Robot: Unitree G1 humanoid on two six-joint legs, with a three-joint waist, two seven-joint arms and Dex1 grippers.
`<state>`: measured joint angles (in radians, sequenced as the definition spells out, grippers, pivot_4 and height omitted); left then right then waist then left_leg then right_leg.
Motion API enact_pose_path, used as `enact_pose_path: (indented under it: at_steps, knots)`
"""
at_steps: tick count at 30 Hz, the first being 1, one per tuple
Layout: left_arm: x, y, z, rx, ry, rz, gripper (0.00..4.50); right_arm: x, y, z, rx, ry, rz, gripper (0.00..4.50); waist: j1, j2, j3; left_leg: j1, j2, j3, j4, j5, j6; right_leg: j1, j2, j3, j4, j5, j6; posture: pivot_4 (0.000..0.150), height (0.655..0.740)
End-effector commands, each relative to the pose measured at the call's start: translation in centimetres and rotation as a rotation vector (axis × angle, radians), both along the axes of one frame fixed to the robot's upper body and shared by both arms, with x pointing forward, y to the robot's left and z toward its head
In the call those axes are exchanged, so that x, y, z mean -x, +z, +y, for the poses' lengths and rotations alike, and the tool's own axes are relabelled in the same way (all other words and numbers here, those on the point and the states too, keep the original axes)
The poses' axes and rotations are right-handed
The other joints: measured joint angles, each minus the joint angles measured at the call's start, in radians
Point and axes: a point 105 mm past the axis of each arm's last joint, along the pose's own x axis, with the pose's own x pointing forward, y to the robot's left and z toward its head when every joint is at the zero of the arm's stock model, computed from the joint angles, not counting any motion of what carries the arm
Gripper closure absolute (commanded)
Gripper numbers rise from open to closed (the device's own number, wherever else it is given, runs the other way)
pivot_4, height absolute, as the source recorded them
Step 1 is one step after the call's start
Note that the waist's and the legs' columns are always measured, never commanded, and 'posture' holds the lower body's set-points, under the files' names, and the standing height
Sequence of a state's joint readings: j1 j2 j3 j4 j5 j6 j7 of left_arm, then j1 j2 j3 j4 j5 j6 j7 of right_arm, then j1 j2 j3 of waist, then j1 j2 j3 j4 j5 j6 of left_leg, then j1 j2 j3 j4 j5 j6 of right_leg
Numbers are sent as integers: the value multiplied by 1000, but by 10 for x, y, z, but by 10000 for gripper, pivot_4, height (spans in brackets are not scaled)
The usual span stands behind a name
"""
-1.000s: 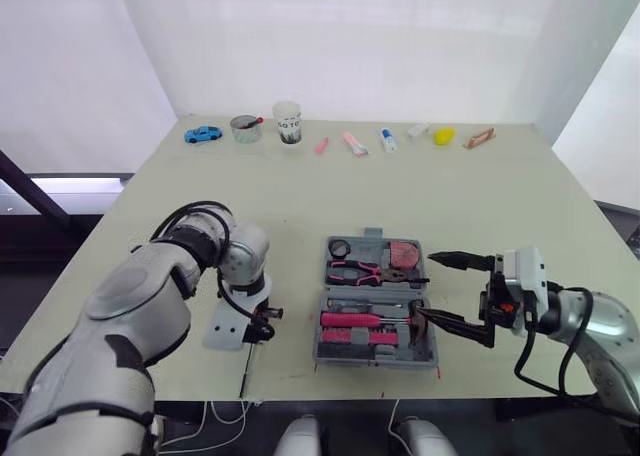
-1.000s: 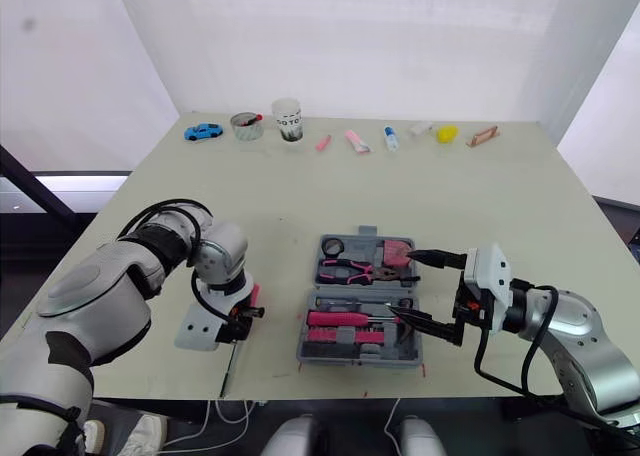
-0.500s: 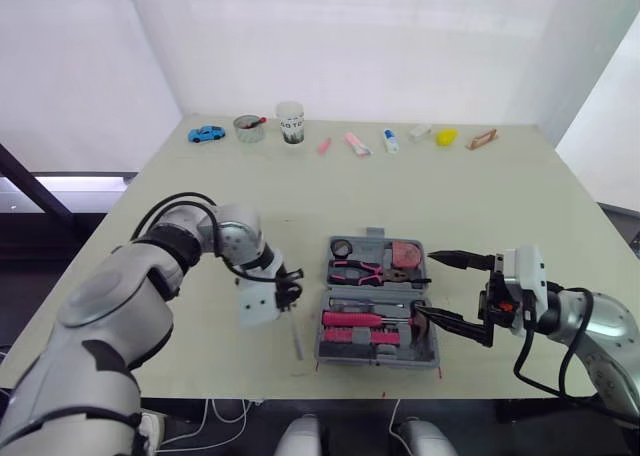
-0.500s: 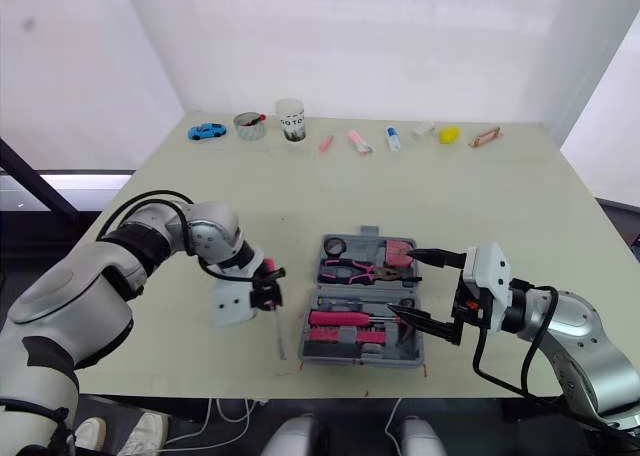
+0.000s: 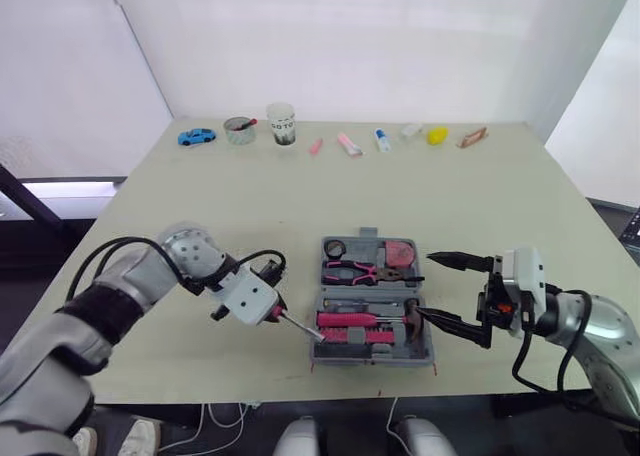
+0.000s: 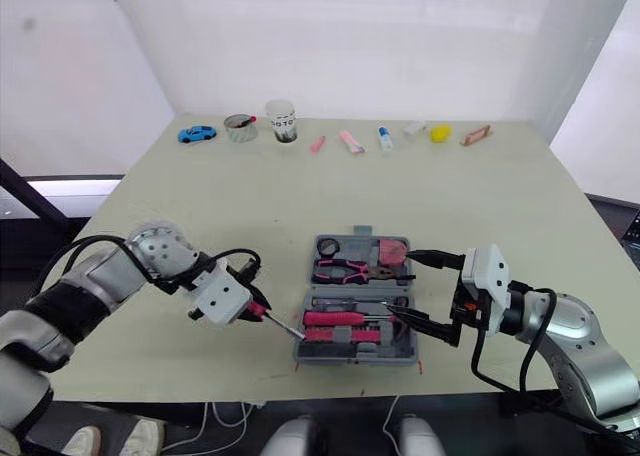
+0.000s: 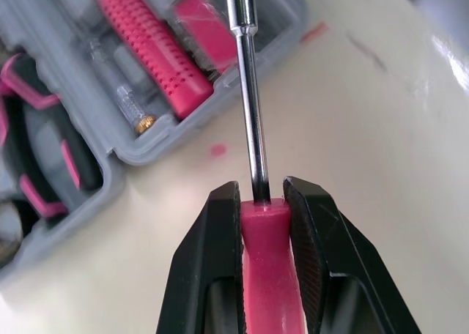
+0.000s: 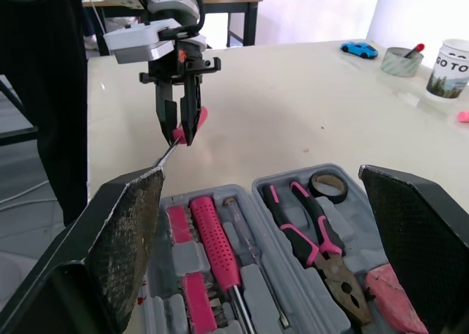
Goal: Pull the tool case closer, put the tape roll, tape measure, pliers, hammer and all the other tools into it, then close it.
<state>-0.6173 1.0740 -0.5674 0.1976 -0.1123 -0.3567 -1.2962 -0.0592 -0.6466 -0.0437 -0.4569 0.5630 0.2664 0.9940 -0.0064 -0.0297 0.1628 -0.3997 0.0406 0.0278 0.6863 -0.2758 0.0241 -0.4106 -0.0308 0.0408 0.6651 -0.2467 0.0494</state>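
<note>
Left gripper jaws clenched on screwdriver handle, shaft angled toward case, likely for insertion; right gripper jaws released beside it.

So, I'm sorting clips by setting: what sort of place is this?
Probably a robot test room, not a workshop: a pale table before plain white walls, unrelated props lined along its far edge, such as a blue toy car and a cup, and a staged tool case.

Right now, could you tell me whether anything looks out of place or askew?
Nothing stands out: the tool case lies open and flat, and the left claw grips a pink screwdriver, its tip at the case's near left corner.
</note>
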Motion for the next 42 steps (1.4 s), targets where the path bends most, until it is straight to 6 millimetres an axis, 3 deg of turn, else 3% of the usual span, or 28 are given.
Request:
enact_pose_path:
  at_steps: [1, 3, 8, 10, 12, 16, 20, 29, 38, 39, 40, 42]
  knots:
    - [-10, 17, 0, 89, 204, -60, 41227, 1, 8, 1, -15, 17, -38, 0, 0, 0, 0, 0, 0, -3, 0, 0, 0, 0, 0, 0, 0, 0, 0, 1500, 7400]
    - [-2, 13, 9, 204, 506, 25, 41227, -1, 5, -2, -15, 19, -31, 0, -6, 0, 0, 0, 0, -4, 0, 0, 0, 0, 0, 0, 0, 0, 0, 1500, 7400]
    - [12, 13, 28, 290, 905, 87, 41227, -3, 2, -5, -15, 30, -26, 0, -7, 1, 1, 1, 3, -5, -1, 0, 0, -1, 0, 0, 1, 0, 0, 1500, 7400]
    - [16, 3, 40, 272, 1086, 105, 41227, -2, -1, -6, -16, 43, -16, 0, -1, 1, 1, 1, 1, -6, -1, 0, 0, 0, 0, -1, 2, 0, 0, 1500, 7400]
    - [19, -3, 39, 345, 1220, 177, 41227, -2, -3, -6, -11, 60, -6, 0, 2, 1, 1, 2, 0, -6, -1, 0, 0, 0, 0, -1, 2, 0, 0, 1500, 7400]
    - [18, -10, 41, 468, 1435, 244, 41227, -5, -3, -8, -3, 69, -8, 0, -1, 1, 1, 3, -1, -5, 0, 0, -1, 1, -1, 1, 2, 0, 0, 1500, 7400]
    - [10, -24, 57, 612, 1763, 322, 41227, -7, -2, -8, 3, 81, -9, 0, -3, 1, 1, 3, -1, -7, 1, 0, -1, 1, 0, -1, 4, 0, 0, 1500, 7400]
    - [-2, -25, 58, 555, 1849, 97, 41227, -4, -4, -7, -2, 74, -13, 0, -5, 1, 1, 4, -2, -7, 1, 1, -2, 1, -1, 0, 7, 0, -1, 1500, 7400]
    - [-8, -36, 45, 576, 1847, 120, 41227, -3, -4, -8, -3, 64, -20, 0, -3, 1, 0, 5, -3, -7, 1, 2, -4, 1, -2, 1, 7, 0, -1, 1500, 7400]
    - [-8, -37, 46, 571, 1843, 113, 31173, -3, -4, -8, -3, 62, -21, 0, -3, 1, 0, 5, -3, -7, 1, 2, -4, 1, -2, 0, 7, 0, -1, 1500, 7400]
    - [-9, -37, 46, 565, 1838, 103, 28986, -3, -4, -8, -3, 61, -22, 0, -4, 1, 1, 5, -3, -7, 1, 2, -4, 1, -2, 0, 7, 0, -1, 1500, 7400]
    - [-9, -36, 47, 551, 1822, 78, 17722, -3, -4, -9, -3, 59, -24, 0, -4, 1, 1, 4, -3, -7, 1, 2, -4, 1, -2, 0, 7, 0, -1, 1500, 7400]
